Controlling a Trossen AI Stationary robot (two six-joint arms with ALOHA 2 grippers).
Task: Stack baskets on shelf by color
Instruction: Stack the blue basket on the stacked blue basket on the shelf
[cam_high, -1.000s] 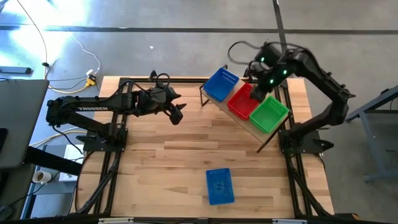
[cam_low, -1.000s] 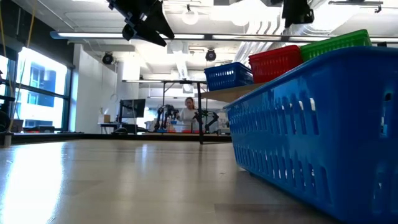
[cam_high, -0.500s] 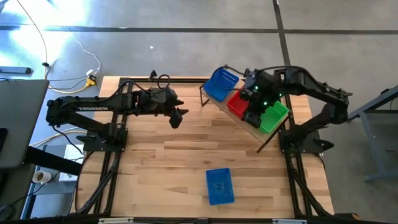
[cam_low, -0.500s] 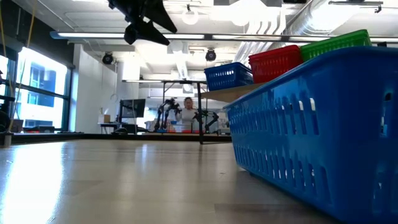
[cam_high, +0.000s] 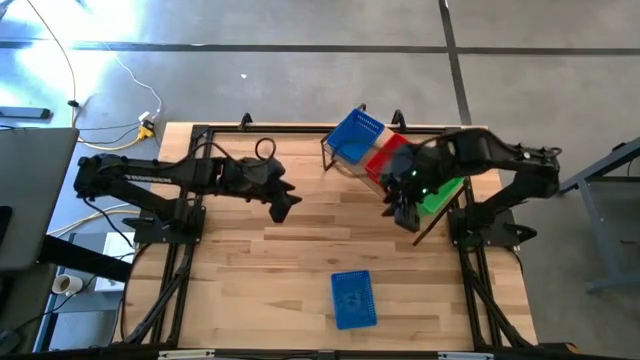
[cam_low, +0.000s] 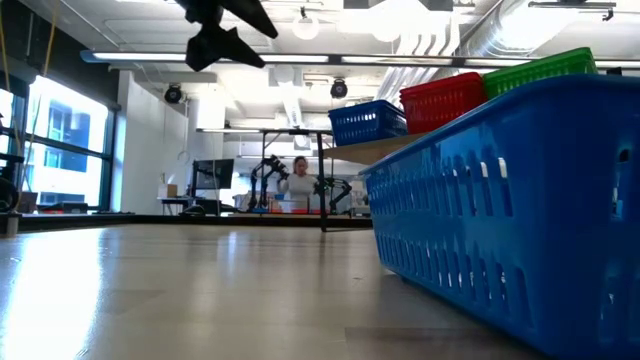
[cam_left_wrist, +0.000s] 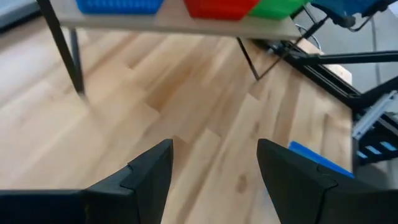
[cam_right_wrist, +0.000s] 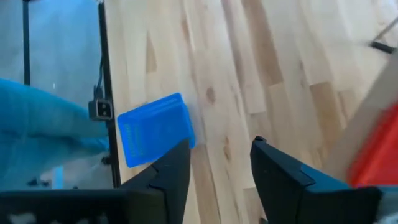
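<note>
Nearest the table's front edge lies a small blue perforated plastic basket (cam_high: 351, 298), alone on the wooden tabletop (cam_high: 240, 270), well apart from both arms. It looks light, thin-walled and somewhat springy, so a pinch on one rim or short wall should lift it. Farther back, the left gripper (cam_high: 283, 206) hovers open and empty; the right gripper (cam_high: 402, 208) hangs parted and empty beside the light-wood shelf (cam_high: 395, 200), which carries blue (cam_high: 354, 135), red (cam_high: 385, 158) and green (cam_high: 440, 192) basket stacks.
</note>
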